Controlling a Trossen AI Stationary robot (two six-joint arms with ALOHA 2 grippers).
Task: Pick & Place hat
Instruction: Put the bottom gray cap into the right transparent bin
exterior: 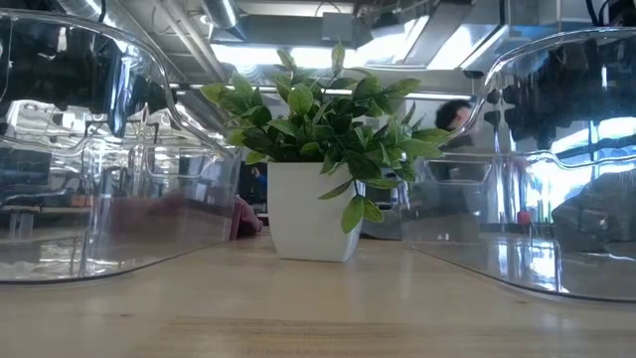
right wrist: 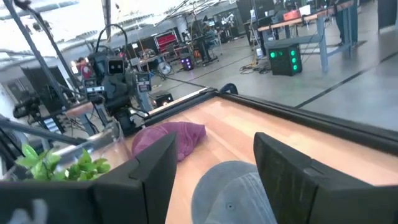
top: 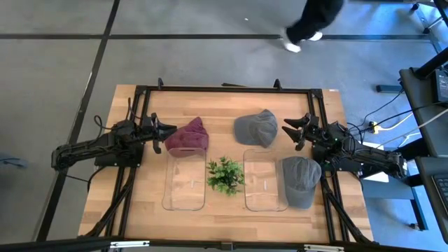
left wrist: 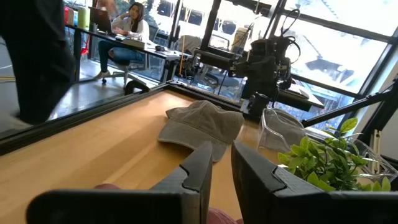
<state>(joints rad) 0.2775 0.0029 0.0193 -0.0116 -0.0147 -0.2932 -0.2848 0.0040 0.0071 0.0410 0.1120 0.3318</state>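
Note:
A maroon hat (top: 187,136) lies on the table ahead of the left clear tray (top: 185,183). One grey hat (top: 256,128) lies beyond the right clear tray (top: 264,180), and a second grey hat (top: 301,180) rests beside that tray's right wall. My left gripper (top: 163,134) is at the maroon hat's left edge; in its wrist view its fingers (left wrist: 205,165) stand a narrow gap apart over a little maroon cloth (left wrist: 222,218). My right gripper (top: 294,131) is open just right of the far grey hat (right wrist: 233,190), touching nothing. My left gripper reaches level from the table's left to the maroon hat's left edge (top: 170,137). Maroon cloth shows under its fingers, none between the tips. Whether the fingers touch the hat I cannot tell.
A small potted plant (top: 225,175) stands between the two trays, and fills the middle of the low view (exterior: 308,224). A black frame (top: 231,89) runs round the table top. A person walks on the floor beyond the far edge (top: 308,24). Bare wood lies along the near edge.

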